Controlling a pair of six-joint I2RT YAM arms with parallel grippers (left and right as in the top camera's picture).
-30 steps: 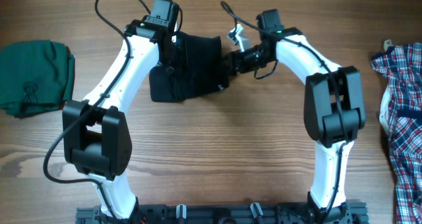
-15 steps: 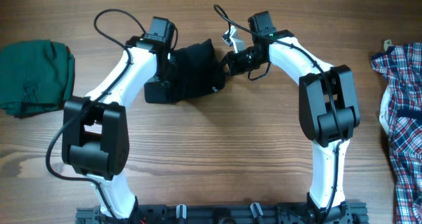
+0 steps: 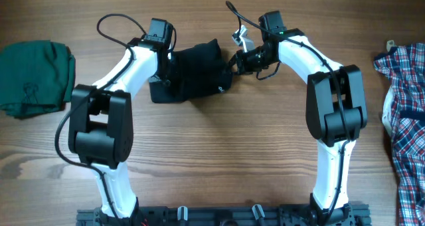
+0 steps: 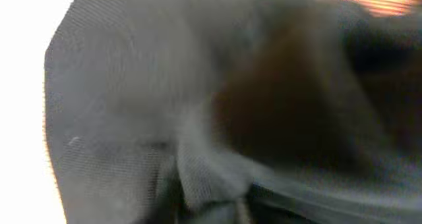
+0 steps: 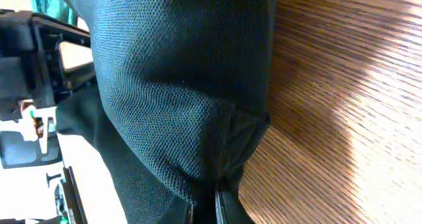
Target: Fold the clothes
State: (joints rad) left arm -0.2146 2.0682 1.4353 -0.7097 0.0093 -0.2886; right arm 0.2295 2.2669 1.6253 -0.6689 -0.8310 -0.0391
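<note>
The clothes, a black shirt (image 3: 196, 70), lie bunched in a small bundle at the back middle of the wooden table (image 3: 219, 153). My left gripper (image 3: 167, 70) sits on the bundle's left edge. Blurred black fabric (image 4: 165, 105) fills the left wrist view and hides its jaws. My right gripper (image 3: 234, 61) is at the bundle's right edge. In the right wrist view it (image 5: 221, 207) is shut on a pinched fold of the black knit fabric (image 5: 178, 85), which hangs just above the table.
A folded dark green garment (image 3: 33, 76) lies at the far left. A red-white-blue plaid shirt (image 3: 405, 113) lies at the right edge. Both white arms arch over the table's middle from the front edge.
My right gripper has shut on the shirt's right edge. The bundle has barely changed shape on that side. My left gripper has dropped toward the table; the right has shifted only slightly.
</note>
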